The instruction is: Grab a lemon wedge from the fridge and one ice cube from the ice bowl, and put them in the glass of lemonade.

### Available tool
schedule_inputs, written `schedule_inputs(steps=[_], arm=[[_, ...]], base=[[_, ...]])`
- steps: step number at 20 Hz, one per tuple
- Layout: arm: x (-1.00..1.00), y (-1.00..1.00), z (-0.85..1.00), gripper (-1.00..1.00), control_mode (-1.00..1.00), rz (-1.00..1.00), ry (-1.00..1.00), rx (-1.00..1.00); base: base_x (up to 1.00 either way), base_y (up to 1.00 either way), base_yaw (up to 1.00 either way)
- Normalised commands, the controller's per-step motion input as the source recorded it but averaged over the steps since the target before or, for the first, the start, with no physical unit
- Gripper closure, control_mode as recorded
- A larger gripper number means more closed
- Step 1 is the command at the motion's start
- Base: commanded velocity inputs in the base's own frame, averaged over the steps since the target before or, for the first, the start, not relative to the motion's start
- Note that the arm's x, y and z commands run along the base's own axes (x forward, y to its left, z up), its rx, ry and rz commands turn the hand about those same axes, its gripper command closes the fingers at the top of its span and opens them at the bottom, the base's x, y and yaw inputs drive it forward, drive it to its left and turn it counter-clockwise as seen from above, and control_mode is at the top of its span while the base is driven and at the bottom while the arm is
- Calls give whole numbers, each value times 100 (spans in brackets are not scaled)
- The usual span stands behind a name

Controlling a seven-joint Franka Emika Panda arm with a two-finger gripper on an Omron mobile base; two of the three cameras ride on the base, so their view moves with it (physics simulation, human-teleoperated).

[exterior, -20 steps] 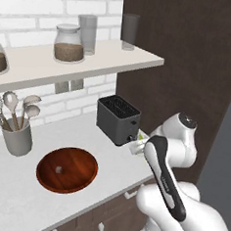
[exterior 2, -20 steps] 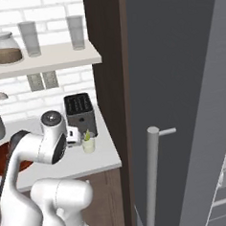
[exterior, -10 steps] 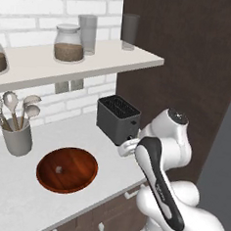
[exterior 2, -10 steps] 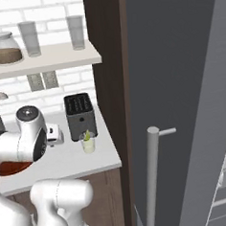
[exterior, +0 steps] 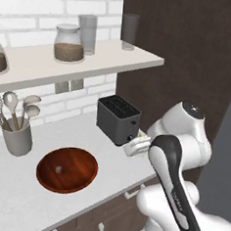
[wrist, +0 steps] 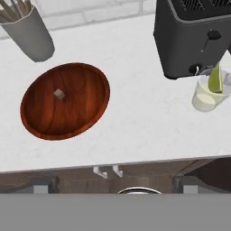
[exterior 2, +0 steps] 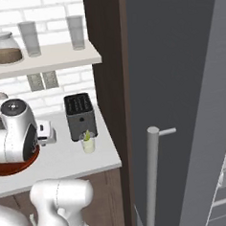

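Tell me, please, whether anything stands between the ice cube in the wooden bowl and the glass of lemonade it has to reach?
Nothing visible does. The ice cube lies alone in the ice bowl, and bare counter runs from there to the glass of lemonade. The toaster stands just behind the glass, off that line.

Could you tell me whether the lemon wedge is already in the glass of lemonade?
Yes, it is in. The lemon wedge stands in the glass of lemonade, beside the toaster.

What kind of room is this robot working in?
Most likely a home kitchen: a black toaster sits on a white counter below a brick wall, utensils stand in a grey cup, and a tall grey fridge stands alongside.
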Motion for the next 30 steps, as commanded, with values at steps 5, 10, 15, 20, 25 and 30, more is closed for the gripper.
schedule_inputs(steps=[5,10,15,20,25,30], arm=[[-30,0,55,-100,-100,0,-15,9],[-43,0,34,-100,-100,-2,-18,8],[-37,0,0,-100,-100,0,-3,0],[-61,-9,0,-100,-100,0,-8,0],[-27,-3,0,-100,-100,0,0,0],[-1,-10,0,-100,-100,-2,-6,0]], base=[[0,0,0],[0,0,0],[0,0,0],[0,0,0],[0,0,0],[0,0,0]])
